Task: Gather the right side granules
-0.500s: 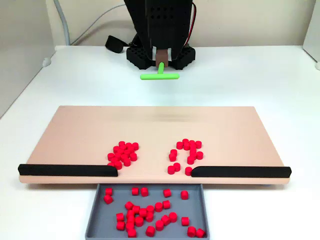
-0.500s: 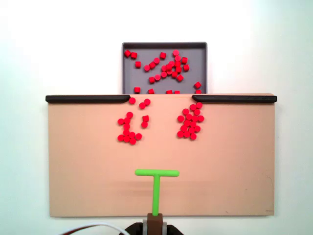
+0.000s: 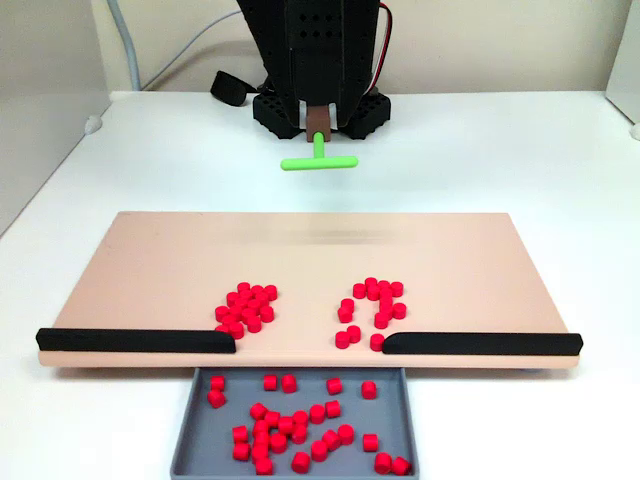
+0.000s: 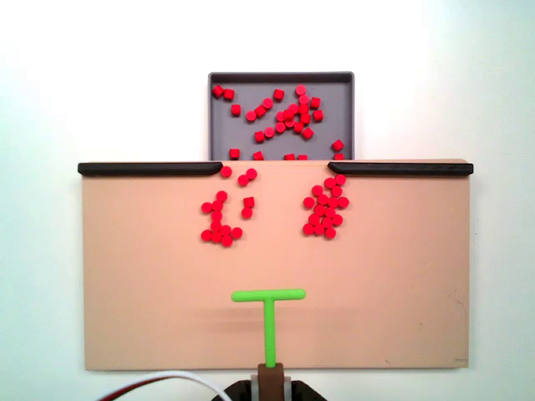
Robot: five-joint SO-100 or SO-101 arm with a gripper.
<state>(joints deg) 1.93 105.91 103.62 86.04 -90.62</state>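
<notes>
The claw (image 4: 269, 374) is clamped on the stem of a green plastic T-shaped pusher (image 4: 268, 313). Well ahead of it, two clusters of small red cylindrical granules (image 4: 325, 209) lie unswept on the tan board (image 4: 142, 284). Beyond, the grey tray (image 4: 219, 125) already holds many, so gathering seems partly done.

Probably a lab bench: bare white table (image 3: 520, 160), tan board (image 3: 300, 255), grey tray (image 3: 190, 440).

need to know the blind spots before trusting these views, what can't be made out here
- Gripper: its fingers hide in the brown holder and dark arm in both fixed views; open or shut unclear.
- Tray: near edge cut off by the frame bottom.
- Tray's board-side granules: partly hidden behind the board.
</notes>
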